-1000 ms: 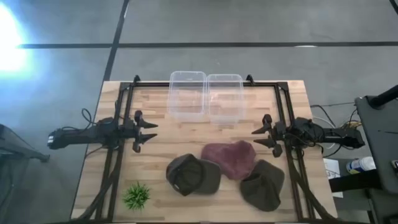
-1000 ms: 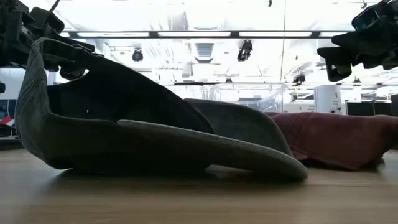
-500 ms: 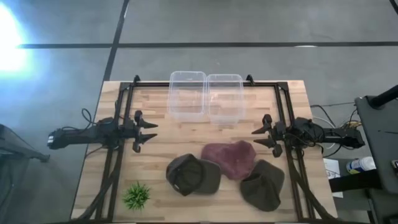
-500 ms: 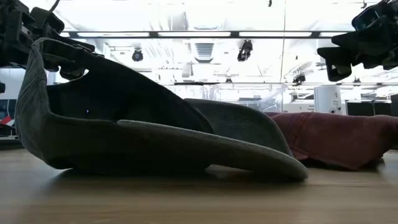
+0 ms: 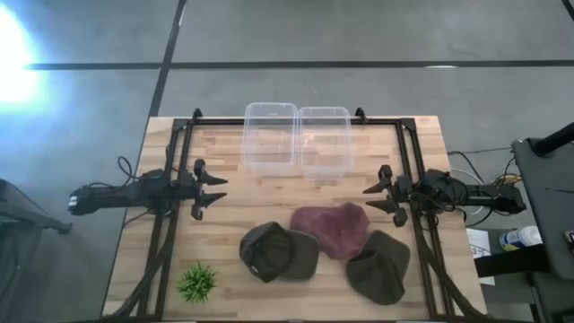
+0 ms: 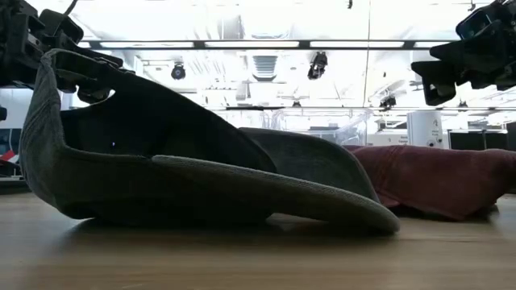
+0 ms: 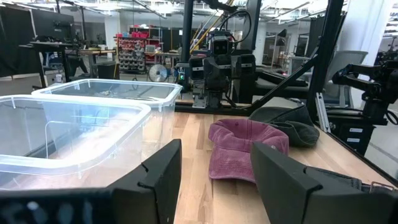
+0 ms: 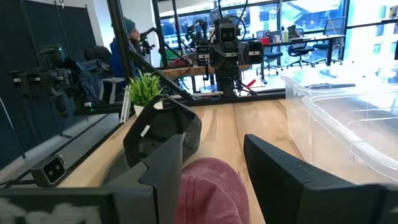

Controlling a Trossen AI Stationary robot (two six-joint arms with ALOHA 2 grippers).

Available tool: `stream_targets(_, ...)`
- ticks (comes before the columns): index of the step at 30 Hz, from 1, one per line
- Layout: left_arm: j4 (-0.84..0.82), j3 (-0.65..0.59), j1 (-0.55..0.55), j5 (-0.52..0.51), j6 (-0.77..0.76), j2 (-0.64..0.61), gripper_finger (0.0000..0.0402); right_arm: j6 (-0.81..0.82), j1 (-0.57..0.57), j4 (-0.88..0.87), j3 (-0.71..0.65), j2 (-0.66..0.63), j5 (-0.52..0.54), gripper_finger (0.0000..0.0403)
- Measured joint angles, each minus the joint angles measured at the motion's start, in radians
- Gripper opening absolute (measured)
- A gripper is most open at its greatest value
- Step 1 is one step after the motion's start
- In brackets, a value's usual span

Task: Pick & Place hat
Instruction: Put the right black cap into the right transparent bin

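Observation:
Three hats lie on the wooden table near its front edge: a dark olive cap (image 5: 278, 251) upside down, a maroon cap (image 5: 330, 229) in the middle, and another dark olive cap (image 5: 379, 266) to the right. My left gripper (image 5: 217, 190) hovers open over the table's left side. My right gripper (image 5: 369, 197) hovers open over the right side, just right of the maroon cap (image 8: 208, 180). Neither holds anything.
Two clear plastic bins (image 5: 270, 135) (image 5: 324, 139) stand side by side at the table's far edge. A small green plant (image 5: 196, 283) sits at the near left corner. A black frame (image 5: 170, 179) runs along the table's sides. A person shows beyond the table (image 8: 124, 43).

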Motion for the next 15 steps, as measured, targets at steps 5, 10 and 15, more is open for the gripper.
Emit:
stream_targets(5, 0.0, 0.0, 0.0, 0.0, 0.0, 0.0, 0.0186, 0.529, 0.004, 0.001, 0.0, 0.0, -0.003, 0.0169)
stream_targets(10, -0.002, 0.0, 0.0, 0.0, 0.0, 0.0, 0.0186, 0.814, 0.004, 0.001, 0.0, 0.0, 0.029, 0.0169)
stream_targets(15, -0.002, 0.0, 0.0, 0.0, 0.0, 0.0, 0.0186, 0.925, 0.004, -0.001, 0.0, -0.001, 0.08, 0.0169)
